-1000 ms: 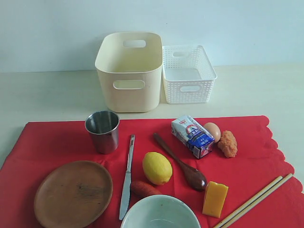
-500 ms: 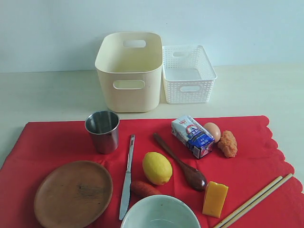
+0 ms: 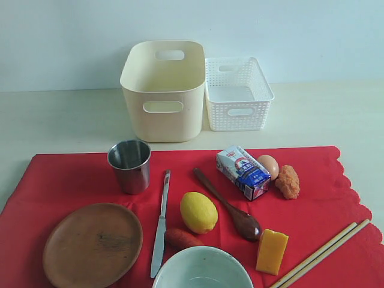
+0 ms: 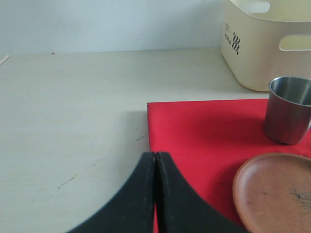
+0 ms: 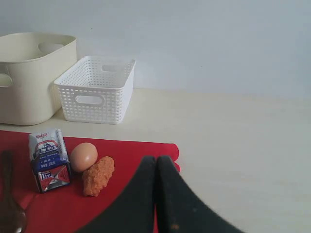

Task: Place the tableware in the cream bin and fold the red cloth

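Both my grippers, left (image 4: pixel 155 156) and right (image 5: pixel 156 160), are pressed closed on nothing, one near each side edge of the red cloth (image 3: pixel 66 180). All the tableware lies on that cloth, and the cream bin (image 3: pixel 162 126) stands empty just behind it. I judge the steel cup (image 3: pixel 129 165) the best start, since it is upright and nearest the bin. I should spread my left jaws before descending, pinch one wall of the cup over its rim, stay clear of the wooden plate (image 3: pixel 93 243), and lower it into the bin before letting go.
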Robot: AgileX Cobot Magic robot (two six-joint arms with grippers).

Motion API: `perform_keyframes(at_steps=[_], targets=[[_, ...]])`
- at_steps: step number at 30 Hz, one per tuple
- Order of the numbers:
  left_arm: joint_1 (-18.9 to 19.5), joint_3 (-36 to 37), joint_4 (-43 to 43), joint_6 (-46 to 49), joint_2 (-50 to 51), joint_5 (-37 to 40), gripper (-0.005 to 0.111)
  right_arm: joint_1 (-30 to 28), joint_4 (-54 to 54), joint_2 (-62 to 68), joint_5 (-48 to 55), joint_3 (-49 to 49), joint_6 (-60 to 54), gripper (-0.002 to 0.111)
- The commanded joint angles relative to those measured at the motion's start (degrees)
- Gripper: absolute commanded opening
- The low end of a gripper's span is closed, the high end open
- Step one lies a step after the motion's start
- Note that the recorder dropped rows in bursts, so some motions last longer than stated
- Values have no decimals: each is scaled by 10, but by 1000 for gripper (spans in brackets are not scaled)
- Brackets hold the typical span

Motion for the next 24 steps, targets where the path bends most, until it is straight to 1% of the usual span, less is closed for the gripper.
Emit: perform_keyframes(at_steps=[1, 8, 20, 24], targets=[[0, 1, -6, -2, -3, -5, 0, -4, -1, 9, -7, -16, 0, 0], [0, 1, -6, -2, -3, -5, 0, -4, -1, 58, -7, -77, 0, 0], [0, 1, -6, -2, -3, -5, 0, -4, -1, 166, -7, -211, 0, 0], [0, 1, -6, -2, -3, -5, 0, -4, -1, 171, -15, -230, 0, 0]])
